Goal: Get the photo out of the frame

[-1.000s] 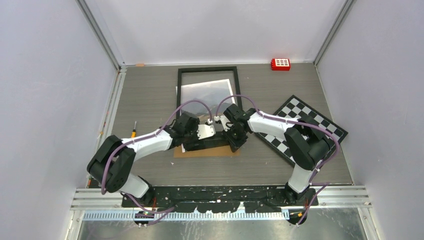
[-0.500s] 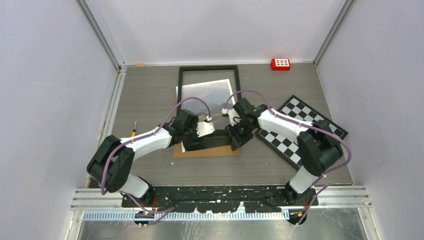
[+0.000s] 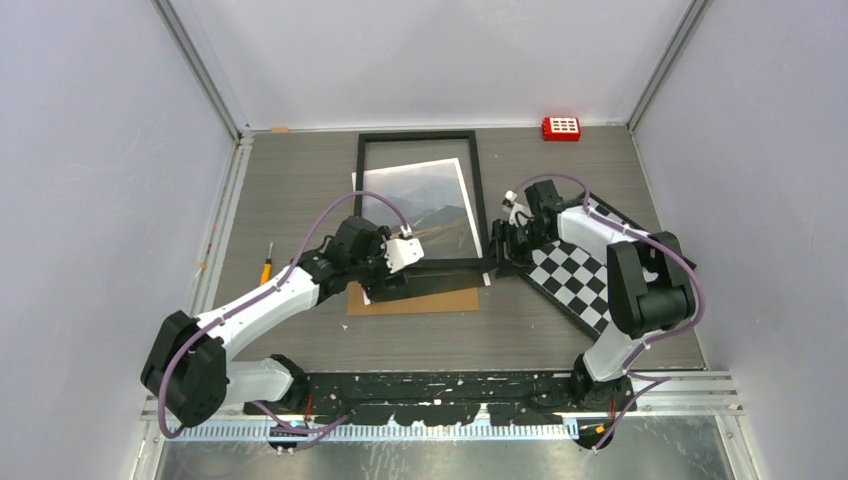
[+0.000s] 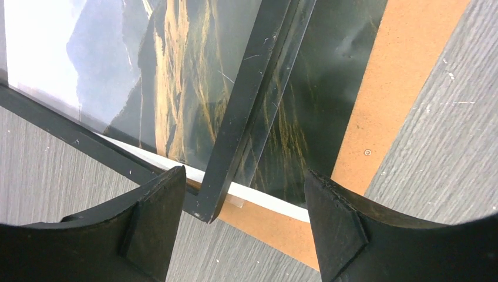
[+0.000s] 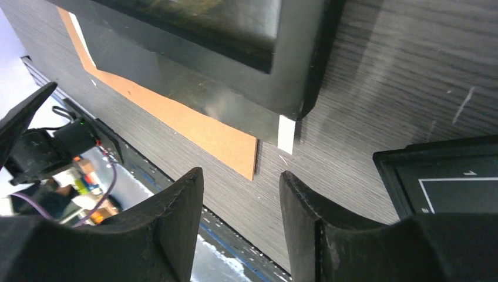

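Right hand [image 5: 241, 226] now off frame [image 5: 194, 56], open

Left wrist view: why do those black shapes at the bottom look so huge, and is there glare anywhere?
Left wrist view: they are the robot's own fingers, near the lens, so they loom; frame and photo are sharp. Right wrist view: dull reflections on the frame's glossy corner, far left edge washed out pale. Top view: even light, soft shadows.

Left end effector [image 4: 244, 200] spread wide; right end effector [image 5: 242, 194] parted.
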You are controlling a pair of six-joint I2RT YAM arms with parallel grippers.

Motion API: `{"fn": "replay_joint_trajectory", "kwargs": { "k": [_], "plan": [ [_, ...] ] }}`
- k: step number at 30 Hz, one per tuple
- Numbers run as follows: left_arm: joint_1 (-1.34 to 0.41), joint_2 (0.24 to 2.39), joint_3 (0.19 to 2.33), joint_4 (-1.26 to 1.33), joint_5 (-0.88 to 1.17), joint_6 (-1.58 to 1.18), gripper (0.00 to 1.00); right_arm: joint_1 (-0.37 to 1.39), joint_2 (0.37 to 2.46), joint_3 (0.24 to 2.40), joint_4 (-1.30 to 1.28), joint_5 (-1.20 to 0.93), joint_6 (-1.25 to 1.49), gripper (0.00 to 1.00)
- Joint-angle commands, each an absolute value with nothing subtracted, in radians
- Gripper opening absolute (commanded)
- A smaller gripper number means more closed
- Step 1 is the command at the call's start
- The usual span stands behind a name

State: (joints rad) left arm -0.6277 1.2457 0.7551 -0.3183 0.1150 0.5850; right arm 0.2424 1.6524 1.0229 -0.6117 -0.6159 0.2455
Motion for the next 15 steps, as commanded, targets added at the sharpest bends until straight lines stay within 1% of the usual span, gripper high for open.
{"fn": "replay_joint_trajectory", "kwargs": {
  "k": [1, 6, 7, 15],
  "plan": [
    [-0.621, 1.197, 0.767, -0.357, 0.157, 0.538, 0.75, 0.228, 1.702, 0.987, -0.533, -0.701, 0.329, 0.54],
    [-0.622, 1.17, 0.764, -0.367, 0.152, 0.519, 0.75, 0.227, 1.752, 0.952, -0.468, -0.683, 0.362, 0.53],
    [-0.622, 1.165, 0.764, -0.37, 0.152, 0.514, 0.75, 0.226, 1.757, 0.941, -0.451, -0.672, 0.365, 0.51],
    [-0.621, 1.13, 0.759, -0.382, 0.138, 0.497, 0.75, 0.226, 1.777, 0.855, -0.332, -0.611, 0.396, 0.51]
  ]
}}
